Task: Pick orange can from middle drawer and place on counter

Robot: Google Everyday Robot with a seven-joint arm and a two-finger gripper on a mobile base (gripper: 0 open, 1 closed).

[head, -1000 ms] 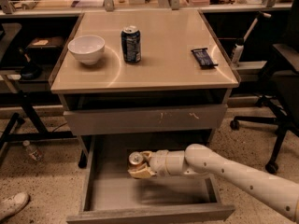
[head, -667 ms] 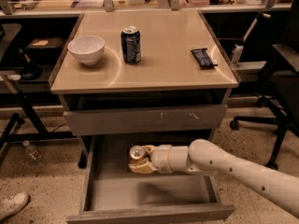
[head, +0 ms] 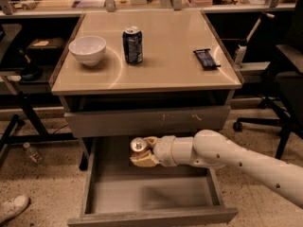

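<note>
Gripper (head: pixel 143 152) in open drawer (head: pixel 151 196), fingers pinching orange can (head: pixel 138 145); draw outward before raising, to clear drawer front (head: pixel 147 121) above; set upright on worktop (head: pixel 165 65), apart from blue can (head: pixel 133 44).

A white bowl (head: pixel 87 49) sits at the left of the tabletop (head: pixel 165 74), with a dark blue can (head: pixel 133 44) upright just beside it and a dark snack bar (head: pixel 206 58) well apart at the right. Under the top, a scratched grey drawer front (head: pixel 147 121) is closed, the pincer (head: pixel 142 152) just below it. A plastic bottle (head: pixel 32 152) and a white shoe (head: pixel 13 207) lie on the speckled floor (head: pixel 42 183) at the left; a black chair (head: pixel 286 74) stands at the right.
</note>
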